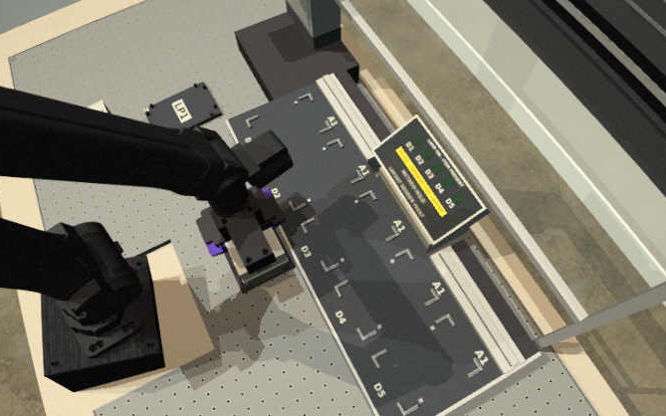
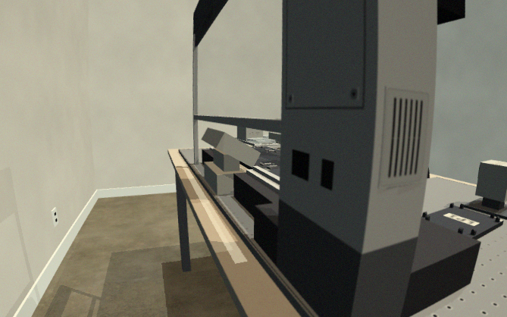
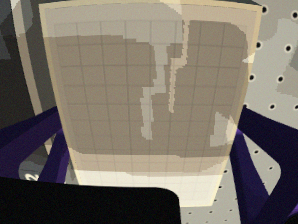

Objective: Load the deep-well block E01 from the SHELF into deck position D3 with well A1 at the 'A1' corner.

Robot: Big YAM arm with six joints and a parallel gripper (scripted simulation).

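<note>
My gripper [image 1: 253, 243] is shut on a deep-well block [image 1: 263, 258]. The block has a dark body and a beige seal across its top, and no ID label is readable. I hold it level above the perforated table, just off the deck's near edge, between the D2 [image 1: 275, 194] and D3 [image 1: 305, 251] labels. In the wrist view the sealed top [image 3: 149, 83] fills the frame, with the purple fingers on both sides. Deck position D3 [image 1: 350, 232] is empty, and its 'A1' corner [image 1: 397, 225] is on the far side. The shelf is not in view.
D1, D2, D4 and D5 on the dark deck [image 1: 360, 248] are empty. A status panel [image 1: 428, 178] stands behind the deck. The LP1 pad [image 1: 184, 109] lies at the far left. The arm's base block [image 1: 98, 314] is near left. A tall instrument housing [image 2: 357, 137] blocks most of the exterior view.
</note>
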